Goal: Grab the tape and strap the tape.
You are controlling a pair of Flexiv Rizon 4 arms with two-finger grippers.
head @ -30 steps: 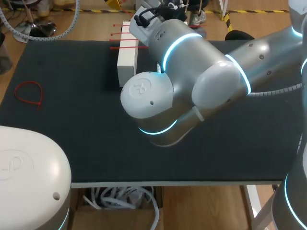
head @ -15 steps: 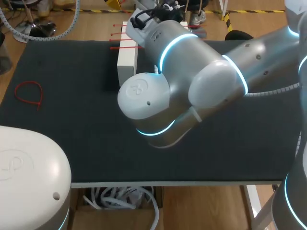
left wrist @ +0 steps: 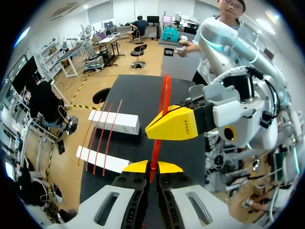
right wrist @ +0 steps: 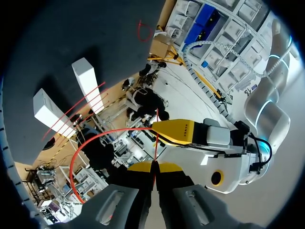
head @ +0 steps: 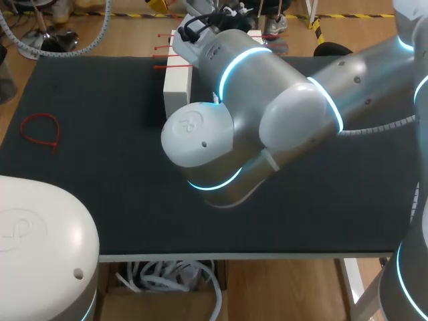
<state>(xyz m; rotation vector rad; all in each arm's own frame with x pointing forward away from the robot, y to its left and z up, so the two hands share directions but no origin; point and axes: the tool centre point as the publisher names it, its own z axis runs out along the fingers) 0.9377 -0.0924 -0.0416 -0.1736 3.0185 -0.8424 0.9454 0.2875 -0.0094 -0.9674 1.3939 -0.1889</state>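
Two grippers share one red cable tie [left wrist: 164, 102], held in the air over the black mat [head: 100, 200]. Left gripper [left wrist: 152, 168]: its yellow tips are pinched almost together on the tie, which rises straight ahead of them. Right gripper [right wrist: 155, 166]: its tips are likewise closed on a thin end of the same tie, whose body sweeps out beside it in a wide curve.

Seen from overhead, both grippers are hidden behind the right arm [head: 267, 114], which reaches in from three o'clock and covers the mat's middle. At twelve o'clock a white block [head: 177, 90] carries spare straight ties [head: 172, 67]. At nine o'clock a looped red tie [head: 40, 128] lies on the mat.

Judged progress: the grab is done and a loop is forming. Whether the tail has entered the tie's head cannot be told, so threading and pulling tight probably remain.
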